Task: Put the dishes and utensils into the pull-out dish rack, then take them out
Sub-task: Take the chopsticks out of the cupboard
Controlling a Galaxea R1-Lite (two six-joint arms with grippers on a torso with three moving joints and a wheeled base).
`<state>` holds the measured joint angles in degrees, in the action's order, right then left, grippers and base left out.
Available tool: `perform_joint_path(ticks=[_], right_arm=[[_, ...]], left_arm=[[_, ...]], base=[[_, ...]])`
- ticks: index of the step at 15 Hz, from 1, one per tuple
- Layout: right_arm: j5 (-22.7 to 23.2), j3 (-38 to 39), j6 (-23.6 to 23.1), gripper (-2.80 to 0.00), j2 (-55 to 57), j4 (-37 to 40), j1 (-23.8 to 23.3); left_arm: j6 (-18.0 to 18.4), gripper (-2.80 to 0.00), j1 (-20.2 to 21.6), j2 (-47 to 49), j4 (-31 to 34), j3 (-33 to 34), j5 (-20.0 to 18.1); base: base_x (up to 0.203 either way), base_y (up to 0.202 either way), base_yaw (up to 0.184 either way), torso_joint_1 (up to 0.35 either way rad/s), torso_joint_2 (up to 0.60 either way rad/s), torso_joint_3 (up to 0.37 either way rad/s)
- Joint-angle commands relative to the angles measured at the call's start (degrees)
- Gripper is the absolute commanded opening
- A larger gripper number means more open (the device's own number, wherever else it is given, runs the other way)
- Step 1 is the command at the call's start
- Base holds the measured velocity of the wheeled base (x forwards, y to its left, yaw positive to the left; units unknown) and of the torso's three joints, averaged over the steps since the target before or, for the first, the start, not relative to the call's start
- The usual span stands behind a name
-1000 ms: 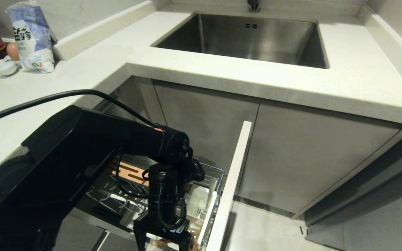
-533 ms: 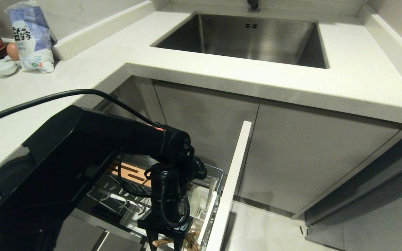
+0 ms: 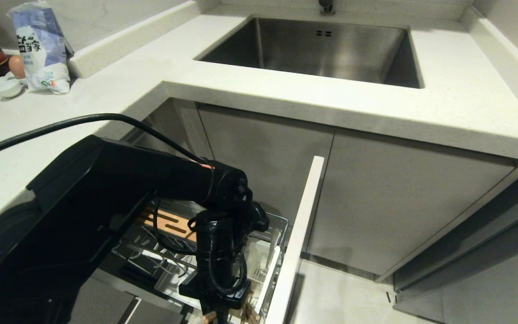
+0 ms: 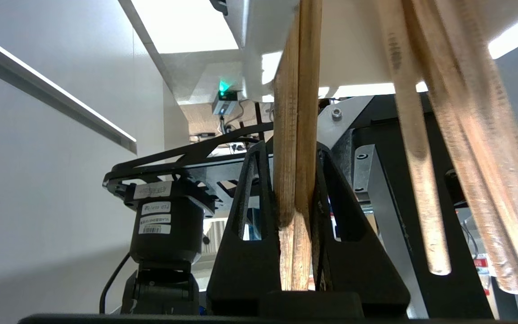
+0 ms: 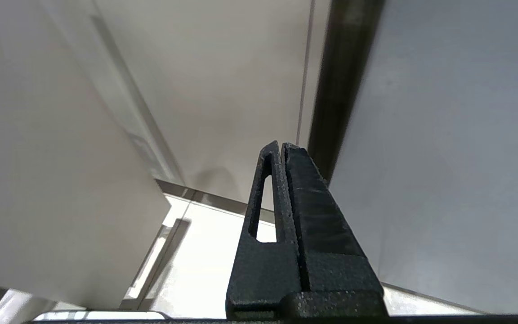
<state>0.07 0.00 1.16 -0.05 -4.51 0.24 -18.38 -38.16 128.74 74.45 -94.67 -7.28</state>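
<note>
A pair of light wooden chopsticks (image 4: 296,148) is clamped by the left end effector (image 4: 296,234) over the chrome wire pull-out dish rack (image 3: 273,225); the right end effector (image 5: 282,153) is parked, clenched.

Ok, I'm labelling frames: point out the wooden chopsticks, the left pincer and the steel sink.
Light wooden chopsticks (image 4: 297,135), left wrist view, on the shafts above the grip.
Left pincer (image 4: 296,198), left wrist view, between its black fingertips.
Steel sink (image 3: 331,54), head view, on the basin's back wall.
</note>
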Motion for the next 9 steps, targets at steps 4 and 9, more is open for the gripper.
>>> perform_joint_path(ticks=[4,9], right_arm=[[0.01,1.49,0.06,-2.8,-0.04,-0.06,0.02],[0.01,1.49,-0.02,-2.8,-0.04,-0.06,0.02]], left_arm=[[-0.08,-2.8,-1.21,-4.71,5.14,0.03,0.16],[-0.06,-2.8,-2.84,-14.56,9.72,-0.44,0.13]], base=[[0.0,0.0,0.0,0.0,0.0,0.0],[0.0,0.0,0.0,0.0,0.0,0.0]])
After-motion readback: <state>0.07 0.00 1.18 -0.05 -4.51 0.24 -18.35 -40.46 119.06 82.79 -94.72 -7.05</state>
